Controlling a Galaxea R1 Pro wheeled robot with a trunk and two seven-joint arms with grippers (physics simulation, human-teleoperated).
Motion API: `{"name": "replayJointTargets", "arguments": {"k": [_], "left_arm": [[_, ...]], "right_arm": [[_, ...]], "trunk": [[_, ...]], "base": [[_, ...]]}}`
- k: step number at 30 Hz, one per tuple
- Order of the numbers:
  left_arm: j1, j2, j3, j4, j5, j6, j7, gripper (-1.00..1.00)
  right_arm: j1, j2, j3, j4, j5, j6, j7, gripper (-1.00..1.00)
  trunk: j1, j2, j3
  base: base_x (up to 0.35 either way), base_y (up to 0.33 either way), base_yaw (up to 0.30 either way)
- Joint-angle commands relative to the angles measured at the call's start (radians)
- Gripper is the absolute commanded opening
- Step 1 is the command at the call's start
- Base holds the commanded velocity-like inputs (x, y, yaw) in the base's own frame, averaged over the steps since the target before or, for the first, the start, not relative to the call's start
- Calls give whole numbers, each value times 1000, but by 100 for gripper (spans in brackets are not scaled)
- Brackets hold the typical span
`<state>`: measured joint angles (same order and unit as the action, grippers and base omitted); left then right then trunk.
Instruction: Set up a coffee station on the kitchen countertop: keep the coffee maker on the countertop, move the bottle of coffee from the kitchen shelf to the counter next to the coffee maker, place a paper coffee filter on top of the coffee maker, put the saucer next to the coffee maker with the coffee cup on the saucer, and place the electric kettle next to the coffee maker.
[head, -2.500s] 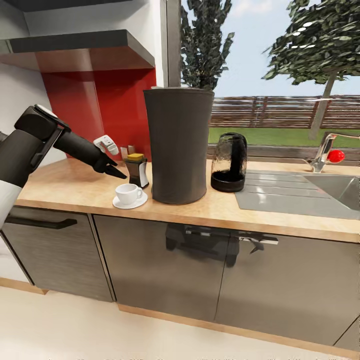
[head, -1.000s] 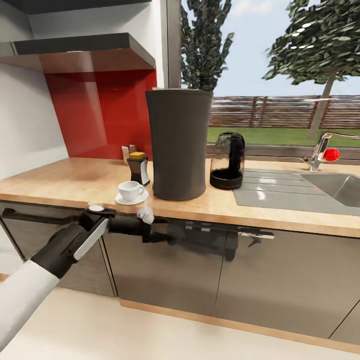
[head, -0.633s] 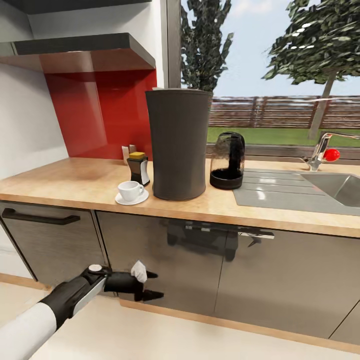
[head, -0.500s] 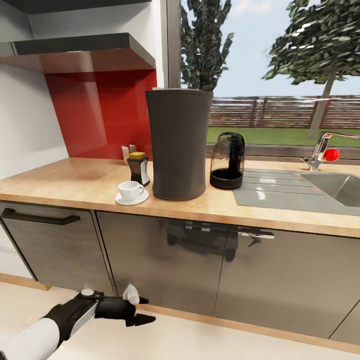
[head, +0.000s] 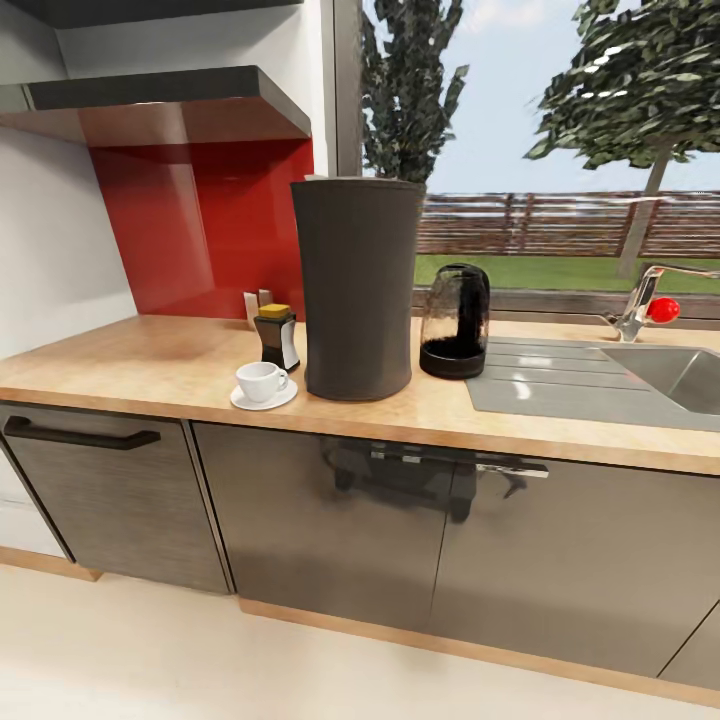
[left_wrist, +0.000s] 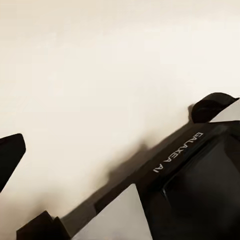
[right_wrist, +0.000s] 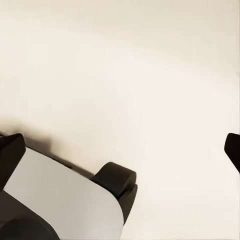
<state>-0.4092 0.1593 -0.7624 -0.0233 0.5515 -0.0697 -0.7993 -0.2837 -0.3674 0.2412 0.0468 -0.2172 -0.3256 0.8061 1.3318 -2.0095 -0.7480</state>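
Head view shows the coffee cup (head: 259, 381) on its saucer (head: 264, 398) just left of the coffee maker (head: 357, 288), while both wrist views face pale floor with fingertips spread apart, so the station lies above either gripper.

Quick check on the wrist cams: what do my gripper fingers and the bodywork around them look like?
The left fingertip is matte black and wedge-shaped, and the right fingertips match. Past the left one, a black housing bears white "GALAXEA AI" lettering beside a white panel. The right wrist view shows a white shell.
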Motion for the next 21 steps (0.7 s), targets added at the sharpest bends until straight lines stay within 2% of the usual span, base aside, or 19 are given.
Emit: {"name": "replayJointTargets", "arguments": {"k": [1,2,7,15,21], "left_arm": [[16,14,-6,0,5,-8,10,100],[26,26,-5,0,5,-8,17,100],[42,51,13,0,19,-8,27,100],[49,56,23,0,23,-8,29,100],[50,54,22,0,24,-8,30,100]], "right_arm": [[-2,1,9,4,-10,-6,-13,100],[-2,1,9,4,-10,-6,-24,100],[-2,2,9,3,-10,-5,-37,100],[-2,5,11,2,-9,-1,-39,100],[-2,19,11,3,-6,-4,-58,100]], "trunk": [[0,0,-1],[0,0,-1],[0,0,-1],[0,0,-1],[0,0,-1]], "base": [[0,0,0],[0,0,0],[0,0,0],[0,0,0],[0,0,0]]}}
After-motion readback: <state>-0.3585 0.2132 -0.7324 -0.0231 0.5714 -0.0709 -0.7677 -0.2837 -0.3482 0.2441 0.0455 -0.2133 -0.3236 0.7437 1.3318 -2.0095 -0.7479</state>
